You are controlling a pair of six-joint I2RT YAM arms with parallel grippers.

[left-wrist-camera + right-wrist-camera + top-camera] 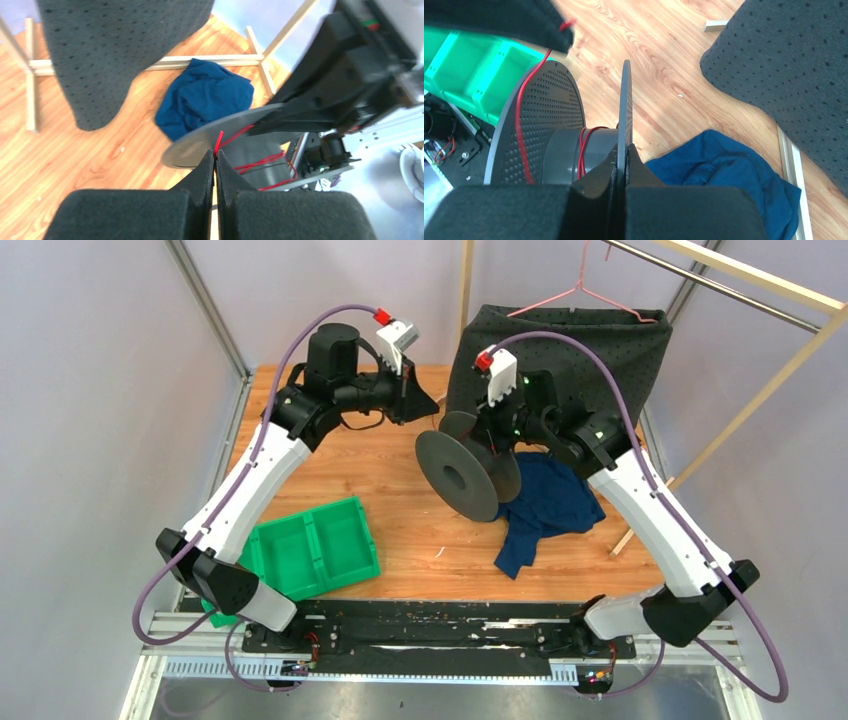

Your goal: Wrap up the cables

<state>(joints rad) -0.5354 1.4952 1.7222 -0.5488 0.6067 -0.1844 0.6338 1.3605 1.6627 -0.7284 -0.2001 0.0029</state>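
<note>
The left end effector (215,155) is clenched near the tip of the thin red cable (218,140), which runs to the grey spool (549,105). The right end effector (625,148) grips the spool's other flange. A few turns already circle the hub (566,155). The held stretch probably remains to be wound.

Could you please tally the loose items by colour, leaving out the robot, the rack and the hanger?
Green: 1, bin
Blue: 1, cloth
Grey: 2, spool and hanging fabric
Red: 1, cable
Total: 5
</note>
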